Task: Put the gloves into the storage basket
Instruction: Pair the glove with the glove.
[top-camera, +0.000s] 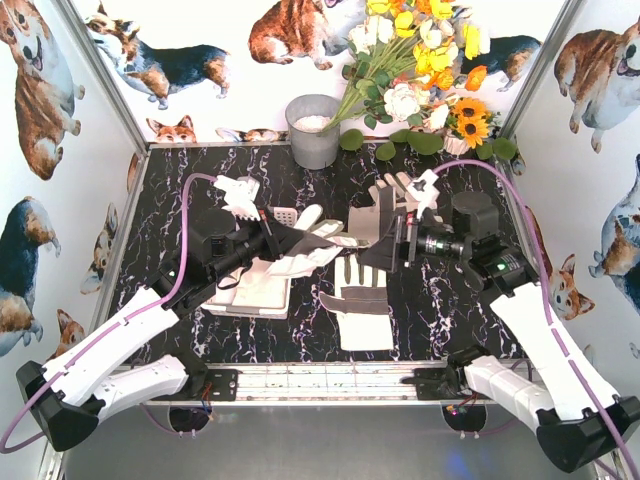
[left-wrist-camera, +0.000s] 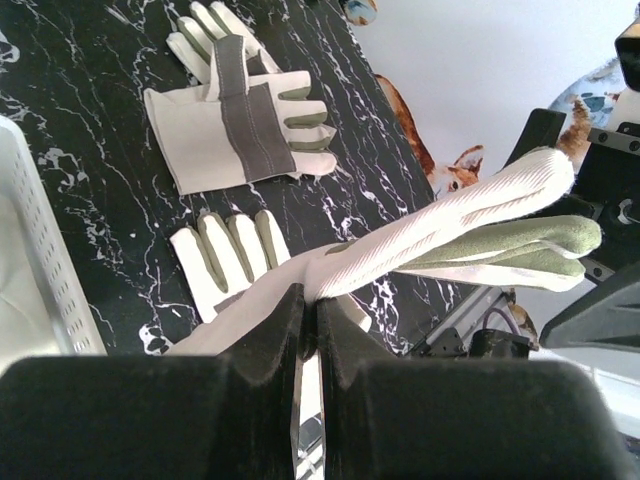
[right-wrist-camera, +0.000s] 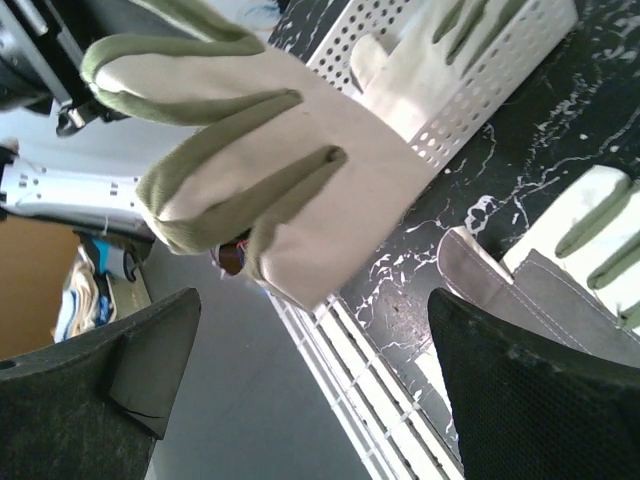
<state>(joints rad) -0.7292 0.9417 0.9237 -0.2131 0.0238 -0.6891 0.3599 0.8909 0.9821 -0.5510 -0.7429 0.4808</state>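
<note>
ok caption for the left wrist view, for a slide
Left gripper shut on a raised glove, other gloves flat on the table, basket at left

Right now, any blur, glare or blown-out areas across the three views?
Top external: even light, sharp, no glare on the table. Left wrist: the left gripper's fingers are dark and soft at the lens, the held glove is crisp, the wall behind is washed out. Right wrist: held glove close but readable, storage basket nearly blown out, left edge blurred.
</note>
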